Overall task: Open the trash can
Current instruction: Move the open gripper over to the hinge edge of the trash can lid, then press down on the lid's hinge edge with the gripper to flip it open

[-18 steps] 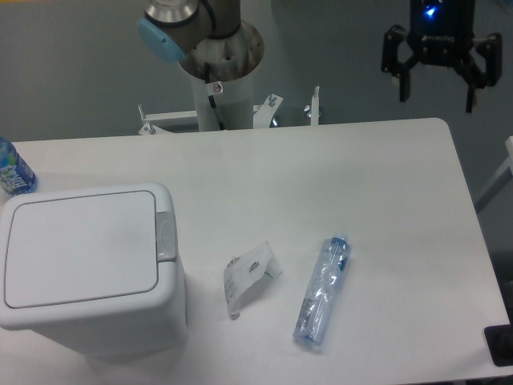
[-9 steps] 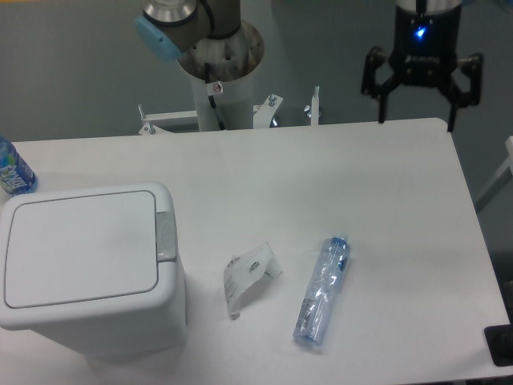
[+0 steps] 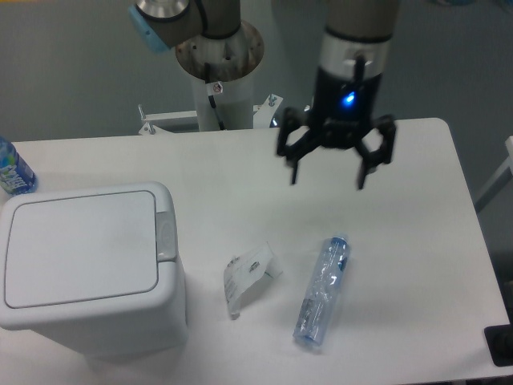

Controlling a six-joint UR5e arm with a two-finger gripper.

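End effector: ours hangs over the middle-right of the bench (image 3: 401, 241), fingers spread apart and holding nothing (image 3: 327, 178)
Bin: the white bin (image 3: 88, 269) sits at the front-left corner, lid flat and shut, its grey tab (image 3: 166, 234) on the lid's right edge, facing the open bench
Gap to cover: we judge the whole approach is left to do, since the end effector is well apart from the tab
Risk, missed press: the tab is narrow, so a finger landing on the lid panel instead would push on the lid and likely not release it
Risk, shoved bin: nothing visibly anchors the bin (it looks light), so a sideways press could slide it toward the left or front edge, both of which are near
Risk, clutter: a crumpled wrapper (image 3: 248, 277) lies just right of the bin and a clear bottle (image 3: 322, 293) further right; a low sweep could drag either one
Open room: the back half of the bench between end effector and bin is bare, so we would cross there and come down from above
Edges: a blue-labelled bottle (image 3: 12, 170) stands at the far-left edge behind the bin, close enough to matter if we overshoot
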